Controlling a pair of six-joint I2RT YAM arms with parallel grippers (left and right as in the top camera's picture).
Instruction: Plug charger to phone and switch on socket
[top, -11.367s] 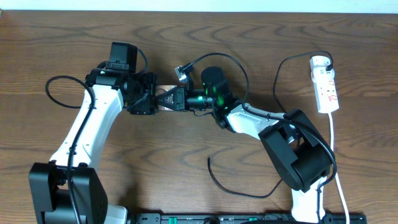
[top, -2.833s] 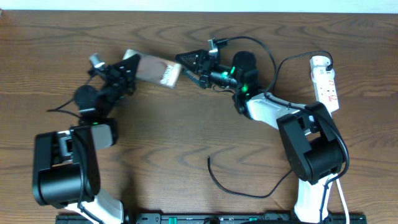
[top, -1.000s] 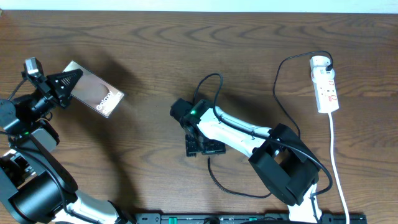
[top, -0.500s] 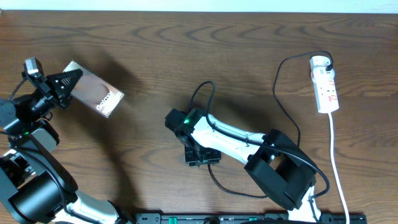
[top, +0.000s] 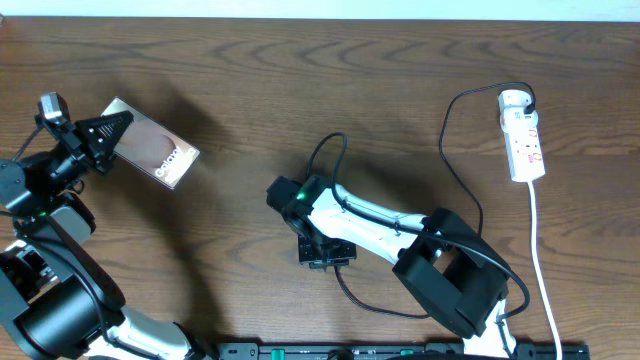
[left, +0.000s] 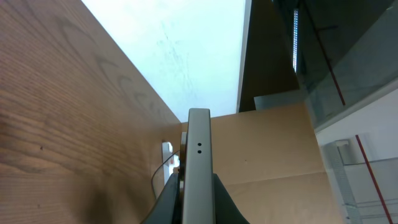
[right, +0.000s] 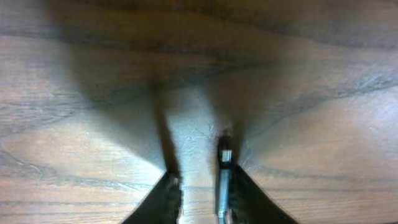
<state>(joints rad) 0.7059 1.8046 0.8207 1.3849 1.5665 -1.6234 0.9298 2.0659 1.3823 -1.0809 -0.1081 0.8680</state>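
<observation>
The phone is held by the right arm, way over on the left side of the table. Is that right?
Not quite. The phone is held by the left gripper, not the right arm, way over on the left side of the table. The overhead view shows it.

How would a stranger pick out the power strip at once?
On the brown wooden table, seen from above, go to the far right edge. The white elongated power strip lies there with small red switch marks. Unlike the thin black cable beside it, it is a white bar trailing a thick white cord.
</observation>
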